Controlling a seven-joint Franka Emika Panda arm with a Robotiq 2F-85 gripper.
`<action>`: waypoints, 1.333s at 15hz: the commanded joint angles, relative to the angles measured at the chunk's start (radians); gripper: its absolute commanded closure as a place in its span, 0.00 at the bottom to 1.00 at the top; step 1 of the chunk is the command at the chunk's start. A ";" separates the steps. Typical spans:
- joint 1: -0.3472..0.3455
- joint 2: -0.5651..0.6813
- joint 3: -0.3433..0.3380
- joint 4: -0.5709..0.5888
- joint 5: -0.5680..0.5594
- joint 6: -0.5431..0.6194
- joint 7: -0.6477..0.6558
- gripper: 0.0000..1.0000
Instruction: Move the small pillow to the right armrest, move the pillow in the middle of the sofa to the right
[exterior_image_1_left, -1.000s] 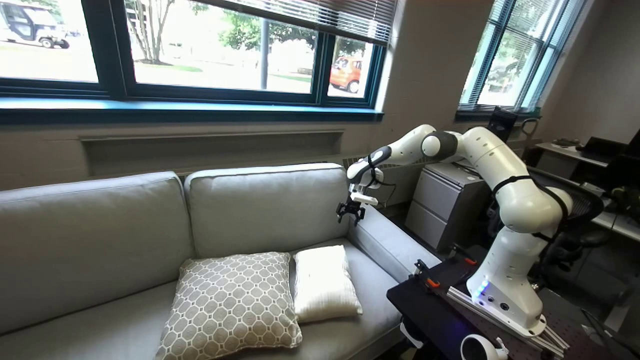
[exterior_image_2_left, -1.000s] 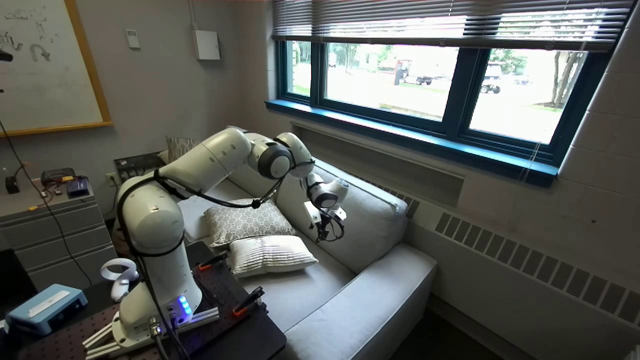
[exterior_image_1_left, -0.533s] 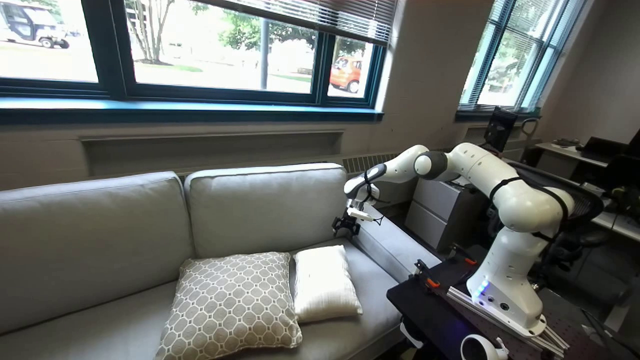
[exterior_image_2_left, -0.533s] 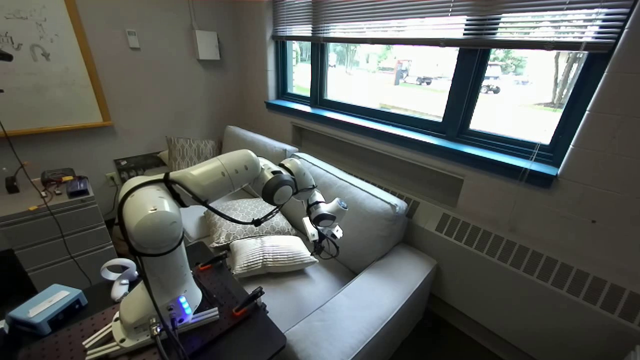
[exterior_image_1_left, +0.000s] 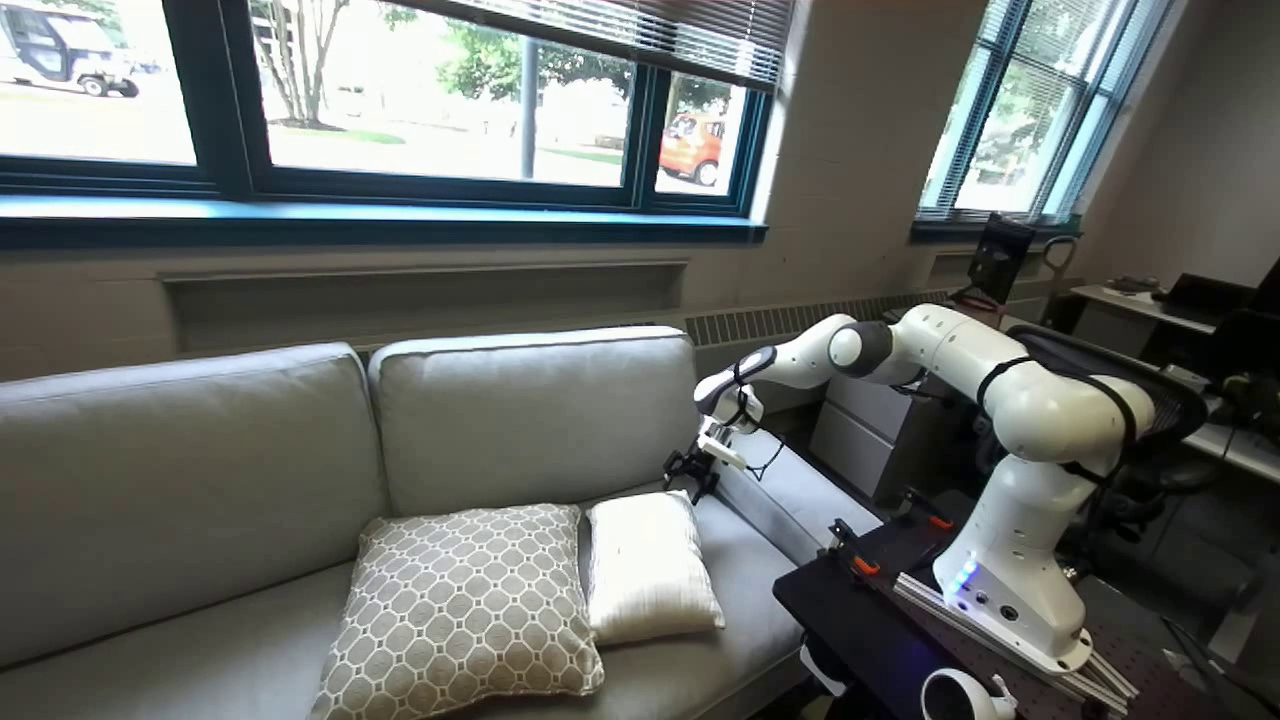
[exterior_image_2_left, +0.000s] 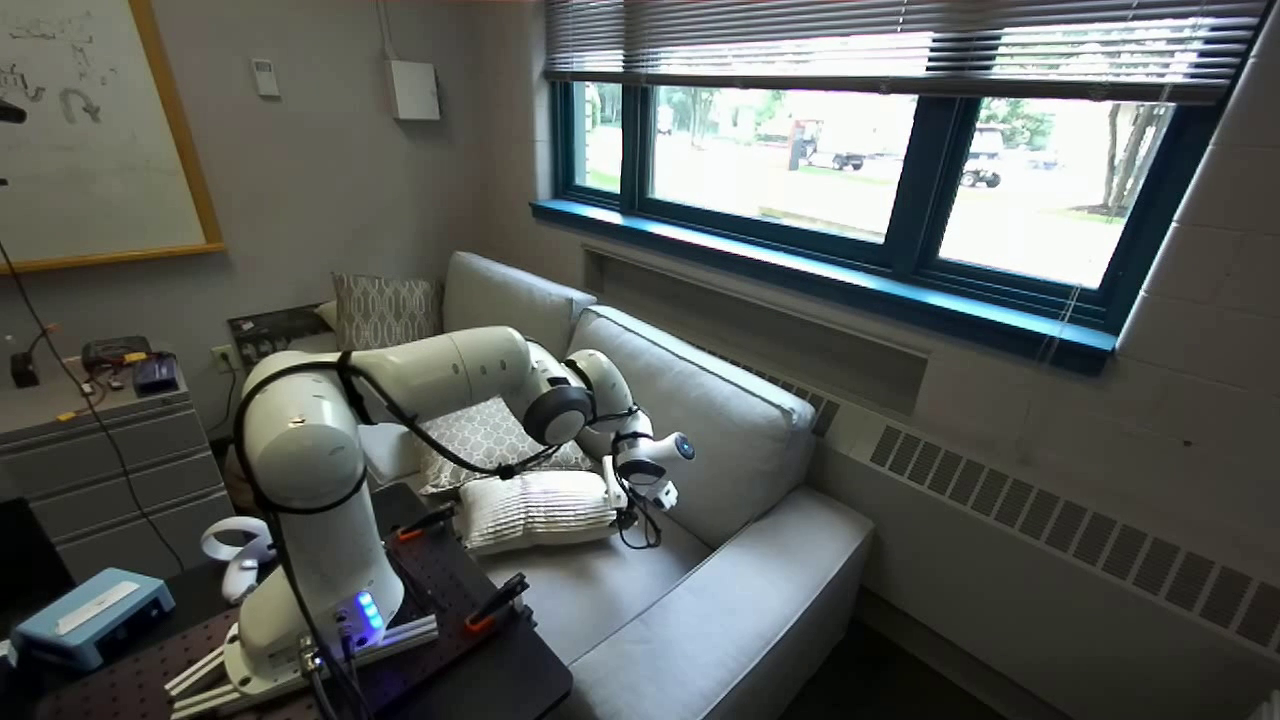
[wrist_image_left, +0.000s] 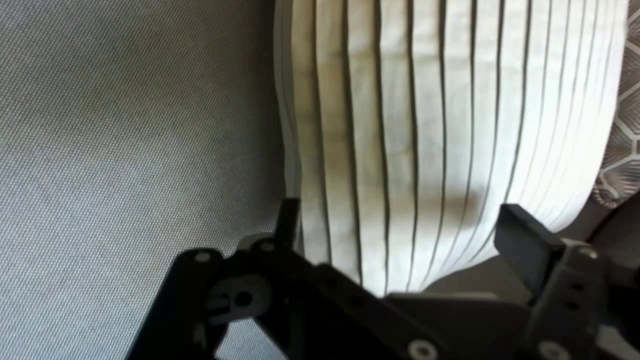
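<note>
Wrist view: the gripper (wrist_image_left: 401, 220) stands wide at a corner of the small pillow (wrist_image_left: 425, 125). Such placement presumably readies a pinch.

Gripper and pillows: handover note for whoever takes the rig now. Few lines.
Gripper: open, at the back end of the white pillow, holding nothing; whether it touches is unclear.
White pillow: on the sofa seat, with a gap between it and the armrest.
Middle pillow: beside the white pillow, on the side away from the armrest.
Done: neither move.
To do: white pillow to the armrest, then middle pillow to the right.
</note>
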 joint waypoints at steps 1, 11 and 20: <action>-0.049 0.000 0.045 -0.062 0.066 0.031 -0.070 0.00; 0.014 0.000 0.007 -0.139 0.534 0.033 -0.362 0.25; 0.029 -0.004 -0.003 -0.120 0.619 0.067 -0.433 0.89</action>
